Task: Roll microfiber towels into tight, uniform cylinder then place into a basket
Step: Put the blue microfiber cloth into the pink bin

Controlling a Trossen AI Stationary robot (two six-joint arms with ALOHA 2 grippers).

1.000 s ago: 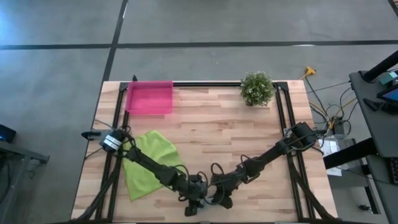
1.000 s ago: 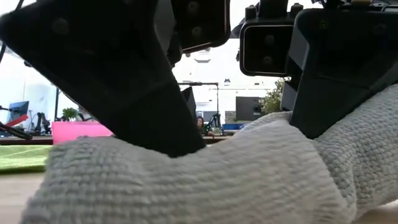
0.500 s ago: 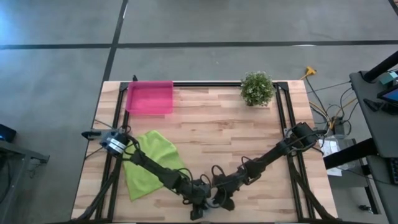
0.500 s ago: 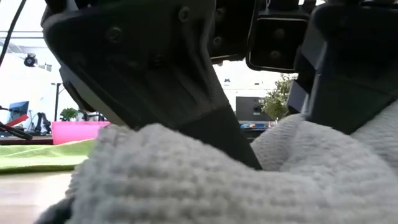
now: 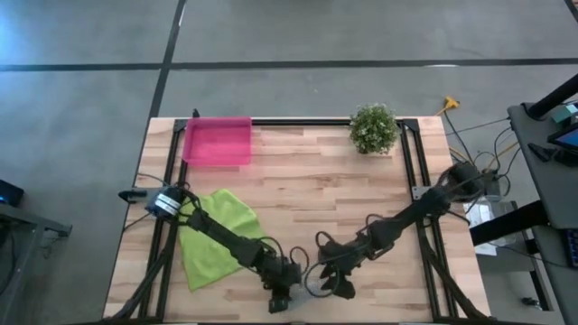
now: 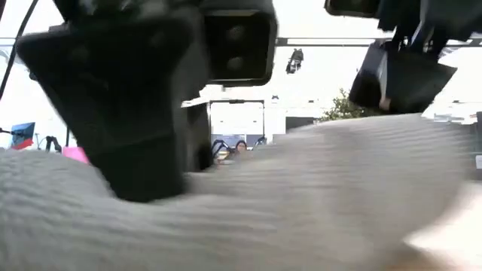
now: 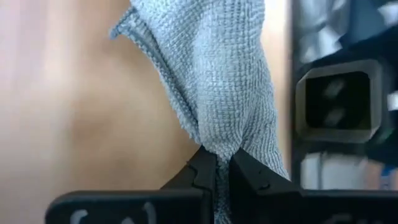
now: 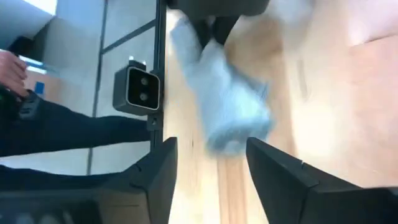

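Note:
The grey towel (image 7: 214, 68) is bunched near the table's front edge and fills the bottom of the low view (image 6: 301, 203). My left gripper (image 5: 283, 296) is shut on it. My right gripper (image 5: 341, 287) stands open just right of it and above it (image 6: 407, 71), with the towel (image 8: 227, 109) ahead of its fingers and nothing between them. The lime green towel (image 5: 212, 239) lies flat under my left arm. The pink basket (image 5: 217, 141) sits at the far left. My left gripper pinches a gathered fold of the grey towel (image 7: 221, 144) between its two fingertips; several layers are bunched there. The fingers slant down from the table's left. The cloth runs on away from the tips over the wood; whether its far end rests there I cannot tell.
A small potted plant (image 5: 373, 128) stands at the far right. Bare wood lies open across the middle of the table (image 5: 334, 199). A black camera box (image 8: 142, 88) sits at the front edge close to the grippers. A person's arm (image 8: 12, 68) shows beyond the table.
My right gripper has let go of the grey towel, risen off it and drawn back toward the right edge. My left gripper has taken hold of the towel and come up a little, pulling the bunched cloth up with it.

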